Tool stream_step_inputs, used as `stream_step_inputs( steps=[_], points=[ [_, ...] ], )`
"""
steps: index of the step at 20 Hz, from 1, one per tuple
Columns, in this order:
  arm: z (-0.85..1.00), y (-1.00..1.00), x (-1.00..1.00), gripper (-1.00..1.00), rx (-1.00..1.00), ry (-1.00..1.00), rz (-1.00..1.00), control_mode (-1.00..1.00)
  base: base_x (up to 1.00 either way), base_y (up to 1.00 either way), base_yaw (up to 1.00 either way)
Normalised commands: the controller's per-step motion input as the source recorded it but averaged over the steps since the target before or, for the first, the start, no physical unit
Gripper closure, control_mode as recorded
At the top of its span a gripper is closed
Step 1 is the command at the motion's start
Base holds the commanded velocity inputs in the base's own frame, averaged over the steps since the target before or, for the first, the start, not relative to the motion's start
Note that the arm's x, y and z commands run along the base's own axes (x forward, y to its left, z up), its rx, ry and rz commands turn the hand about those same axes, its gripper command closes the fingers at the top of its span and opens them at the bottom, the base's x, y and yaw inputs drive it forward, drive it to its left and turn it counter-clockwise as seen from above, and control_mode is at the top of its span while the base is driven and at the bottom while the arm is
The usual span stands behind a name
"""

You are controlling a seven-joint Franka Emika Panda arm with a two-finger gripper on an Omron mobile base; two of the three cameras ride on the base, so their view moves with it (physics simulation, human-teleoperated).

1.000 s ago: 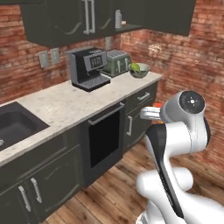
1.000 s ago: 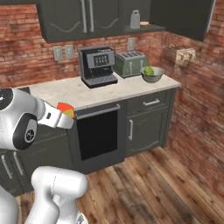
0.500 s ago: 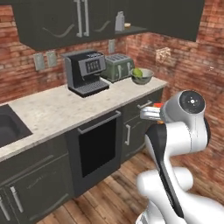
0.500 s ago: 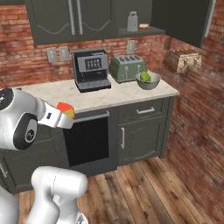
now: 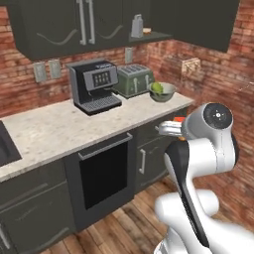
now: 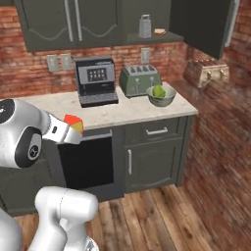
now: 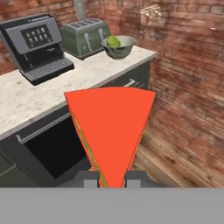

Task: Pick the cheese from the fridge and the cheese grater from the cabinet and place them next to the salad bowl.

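The tool (image 7: 111, 179) is clamped on the cheese (image 7: 111, 127), carried off the surface (image 7: 26, 94), while the salad bowl (image 7: 118, 46) sits ahead and slightly right, beside the toaster (image 7: 85, 37).

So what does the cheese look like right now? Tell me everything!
The cheese is a small wedge with a big flat red side and a thin yellow-orange edge. In the hand view its narrow tip points down between the fingers of the shut claw, which pinches it. It hangs in the air in front of the counter, touching nothing else. In the right base view it shows red and orange.
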Motion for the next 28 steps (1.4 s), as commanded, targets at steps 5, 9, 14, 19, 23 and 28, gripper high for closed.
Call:
stream_step_inputs(
  steps=[5, 9, 14, 19, 23, 28],
  points=[
    [0.0, 0.0, 0.0, 1.0, 0.0, 0.0, 0.0, 1.0, 0.6, -0.38, 0.19],
    [0.0, 0.0, 0.0, 1.0, 0.0, 0.0, 0.0, 1.0, 0.65, -0.4, 0.19],
    [0.0, 0.0, 0.0, 1.0, 0.0, 0.0, 0.0, 1.0, 0.62, -0.37, 0.18],
    [0.0, 0.0, 0.0, 1.0, 0.0, 0.0, 0.0, 1.0, 0.51, -0.24, 0.16],
    [0.0, 0.0, 0.0, 1.0, 0.0, 0.0, 0.0, 1.0, 0.46, -0.09, 0.13],
    [0.0, 0.0, 0.0, 1.0, 0.0, 0.0, 0.0, 1.0, 0.54, -0.13, 0.13]
  ],
)
